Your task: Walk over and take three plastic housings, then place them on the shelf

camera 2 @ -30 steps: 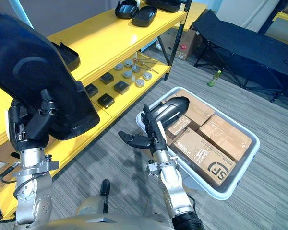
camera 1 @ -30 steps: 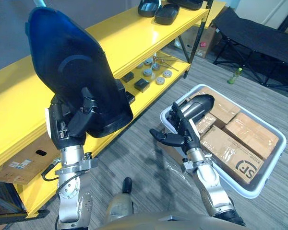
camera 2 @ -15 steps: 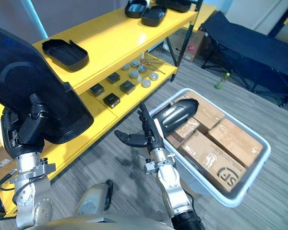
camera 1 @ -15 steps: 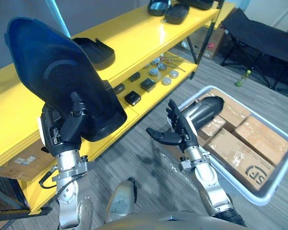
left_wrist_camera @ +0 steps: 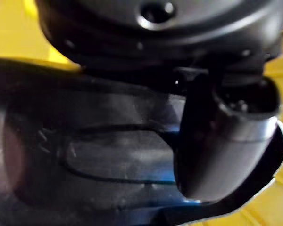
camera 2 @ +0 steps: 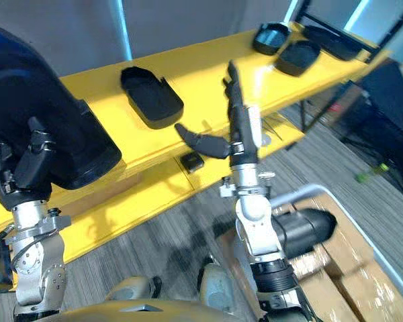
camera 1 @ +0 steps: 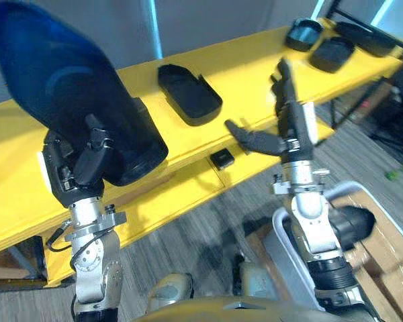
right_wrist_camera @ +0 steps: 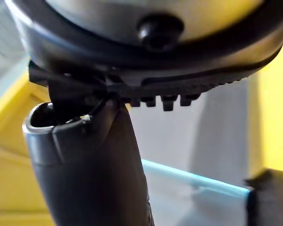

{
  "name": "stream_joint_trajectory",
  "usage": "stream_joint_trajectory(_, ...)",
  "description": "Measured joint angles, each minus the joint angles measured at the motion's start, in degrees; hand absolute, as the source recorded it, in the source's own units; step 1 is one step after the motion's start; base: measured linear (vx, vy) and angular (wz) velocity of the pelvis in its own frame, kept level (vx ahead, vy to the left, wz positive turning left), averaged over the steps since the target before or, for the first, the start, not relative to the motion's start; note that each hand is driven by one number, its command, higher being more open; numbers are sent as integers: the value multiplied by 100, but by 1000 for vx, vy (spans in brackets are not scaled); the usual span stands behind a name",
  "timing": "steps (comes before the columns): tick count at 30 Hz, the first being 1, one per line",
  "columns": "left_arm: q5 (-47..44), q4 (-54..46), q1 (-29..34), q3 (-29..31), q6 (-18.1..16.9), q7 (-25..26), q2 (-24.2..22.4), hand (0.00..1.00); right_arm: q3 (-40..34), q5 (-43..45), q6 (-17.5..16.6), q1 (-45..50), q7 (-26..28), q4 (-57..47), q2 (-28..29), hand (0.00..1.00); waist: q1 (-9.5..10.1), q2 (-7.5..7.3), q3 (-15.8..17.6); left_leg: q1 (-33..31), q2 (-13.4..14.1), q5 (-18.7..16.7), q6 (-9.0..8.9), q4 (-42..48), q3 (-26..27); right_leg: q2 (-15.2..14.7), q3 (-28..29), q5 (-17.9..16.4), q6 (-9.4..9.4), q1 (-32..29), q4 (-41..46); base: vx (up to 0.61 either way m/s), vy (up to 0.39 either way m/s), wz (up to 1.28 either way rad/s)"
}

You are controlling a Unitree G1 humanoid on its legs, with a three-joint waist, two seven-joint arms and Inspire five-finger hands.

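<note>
My left hand (camera 1: pixel 80 166) is shut on a large dark plastic housing (camera 1: pixel 64 100), held upright in front of the yellow shelf (camera 1: pixel 248 80). In the left wrist view the thumb (left_wrist_camera: pixel 221 141) presses on the housing's wall (left_wrist_camera: pixel 85 150). My right hand (camera 1: pixel 287 117) is raised before the shelf's front edge, open, fingers straight up and thumb spread, holding nothing. Its thumb (right_wrist_camera: pixel 89 169) shows bare in the right wrist view. One black housing (camera 1: pixel 188 94) lies on the shelf top between my hands. Another dark housing (camera 2: pixel 305 228) lies in the white bin (camera 1: pixel 282 231) at the lower right.
More black housings (camera 1: pixel 302 33) (camera 1: pixel 332 54) sit at the shelf's far right end. A small black block (camera 1: pixel 221 159) rests on the lower shelf level. Cardboard boxes (camera 2: pixel 363 288) fill the bin. Grey carpet (camera 1: pixel 181 248) lies between shelf and bin.
The camera has swung toward the shelf. My right hand has risen from in front of the bin to shelf-top height. My left hand keeps its hold on the housing.
</note>
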Motion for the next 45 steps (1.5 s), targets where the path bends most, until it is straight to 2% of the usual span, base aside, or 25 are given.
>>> stream_joint_trajectory(1,-8,36,11,-10,-9,0,-83,0,-104,132,-57,-67,6,-57,-156,100,4,73,-127,-26,77,-243,-5,129,-18,-55,-266,-180,43,145,-120,347,-262,88)
stream_joint_trajectory(2,-30,39,15,-19,3,-2,-141,0,-153,163,-64,-124,8,-57,-246,100,30,221,-159,-59,231,-327,-60,222,-4,72,-374,-157,5,250,-243,294,-227,69)
stream_joint_trajectory(3,-45,39,7,-24,8,-30,-151,0,-273,161,-63,-179,19,-49,-342,100,28,402,-206,-136,527,-375,-112,271,281,231,-639,-89,-82,487,-615,241,-171,71)
stream_joint_trajectory(4,-43,38,-24,-22,39,-138,-143,0,-421,158,-59,-151,15,-43,-384,100,-44,475,-228,-120,785,-307,-113,120,692,319,-902,-28,-155,733,-907,216,-164,82)
stream_joint_trajectory(6,-45,39,-84,-36,55,-257,-155,0,-649,160,-60,-105,12,-57,-385,100,-96,476,-236,16,958,-114,-98,-232,1157,344,-1092,-4,-191,934,-1109,150,-123,58)
stream_joint_trajectory(7,-46,42,-133,-55,62,-303,-154,0,-782,161,-60,-49,18,-81,-383,100,-66,476,-238,97,960,7,-90,-451,1262,327,-1123,0,-197,1003,-1208,118,-88,32)
stream_joint_trajectory(15,9,36,-114,-71,138,-388,-159,0,-1004,210,-29,655,346,-130,13,100,-78,498,-275,304,863,327,-83,-1018,1231,265,-1216,196,-135,1261,-1735,18,3,9)
stream_joint_trajectory(19,380,30,-58,-79,238,-375,-157,0,-1007,574,-30,1012,548,-140,83,100,-111,498,-274,56,816,367,-124,-583,1396,190,-1372,193,-131,1321,-1773,-35,13,23)
stream_joint_trajectory(21,817,80,-69,-77,437,-287,-153,0,-1020,829,-28,1155,669,-139,86,100,-127,464,-228,-215,747,446,-339,-45,1702,-51,-1528,203,-138,1444,-1768,-94,72,39)
stream_joint_trajectory(22,982,143,-48,-89,490,-265,-144,0,-1091,829,-25,1182,716,-141,138,100,-176,434,-203,-273,900,252,-168,169,1997,-169,-1620,187,-137,1525,-1729,-102,81,34)
stream_joint_trajectory(23,1035,176,-38,-98,490,-284,-134,0,-1118,829,-34,1172,717,-143,169,100,-197,441,-206,-298,1068,234,-136,196,2109,-210,-1633,134,-146,1553,-1724,-113,85,32)
stream_joint_trajectory(25,1145,230,-27,-124,515,-339,-131,0,-1152,831,-57,1153,690,-143,241,100,-331,471,-195,-387,1648,325,-228,164,2154,-469,-1649,-27,35,1584,-1593,-93,147,25)
stream_joint_trajectory(26,1163,230,-26,-127,515,-356,-127,0,-1159,829,-57,1156,676,-143,237,100,-363,471,-195,-404,1731,385,-251,161,2134,-555,-1647,-55,83,1558,-1520,-77,244,14)
stream_joint_trajectory(27,1164,229,-28,-126,515,-375,-97,0,-1170,820,-62,1148,634,-143,205,100,-414,493,-208,-397,1827,489,-299,131,2093,-742,-1610,-99,223,1471,-1374,-100,408,-8)
stream_joint_trajectory(28,1155,229,-28,-122,515,-395,-67,0,-1190,824,-75,1146,569,-143,150,100,-417,554,-232,-313,1860,536,-332,59,2099,-893,-1487,-44,373,1393,-1322,-98,455,-21)
stream_joint_trajectory(30,1091,223,-38,-124,515,-470,-63,0,-1219,843,-87,1150,482,-143,21,100,-435,764,-302,-175,1845,555,-362,-90,2232,-990,-1362,71,571,1384,-1381,-58,445,-20)
stream_joint_trajectory(31,1040,210,-90,-135,514,-586,-31,0,-1279,841,-112,1165,444,-128,2,100,-482,901,-329,10,1825,362,-844,-412,2394,-1046,-1336,239,817,1386,-1436,-23,536,-12)
stream_joint_trajectory(32,1026,238,-159,-135,563,-615,80,0,-1274,831,-100,1207,378,-59,238,100,-455,719,-297,88,1561,408,-706,-394,2555,-1299,-1188,290,847,1419,-1488,-32,562,-21)
stream_joint_trajectory(33,1007,222,-166,-114,592,-615,203,0,-1167,816,-102,1283,310,-59,462,100,-416,535,-233,80,1386,301,-555,-360,2707,-1466,-1186,252,748,1457,-1664,-20,384,-33)
stream_joint_trajectory(34,1004,213,-168,-74,647,-622,241,0,-1063,811,-99,1318,289,-57,546,100,-378,489,-193,77,1373,263,-487,-323,2791,-1494,-1243,199,653,1449,-1676,-27,278,-39)
stream_joint_trajectory(35,924,217,-166,0,811,-671,270,0,-841,813,-99,1401,263,-56,652,100,-305,513,-152,77,1416,242,-405,-348,2867,-1423,-1519,174,608,1435,-1493,35,188,-33)
stream_joint_trajectory(37,669,217,-170,90,973,-767,341,0,-608,767,-101,1405,269,-66,720,100,-279,412,-209,66,1421,326,-408,-471,2897,-1033,-1716,161,658,1597,-1355,116,132,-4)
stream_joint_trajectory(38,565,218,-240,60,1097,-831,357,0,-588,765,-108,1289,248,-75,678,100,-300,326,-254,6,1333,404,-390,-537,2843,-1005,-1824,391,649,1712,-1669,117,95,26)
stream_joint_trajectory(42,497,214,-428,-118,1347,-1075,365,0,-626,555,-80,1177,176,-69,668,100,-286,391,-236,-6,1315,444,-409,-593,2738,-987,-2014,407,657,1830,-1779,55,36,21)
stream_joint_trajectory(45,338,184,-553,-333,1530,-1296,366,0,-640,334,-64,1137,111,-69,469,100,-301,468,-247,145,1363,607,-476,-935,2722,-906,-1994,406,653,1831,-1785,37,-42,2)
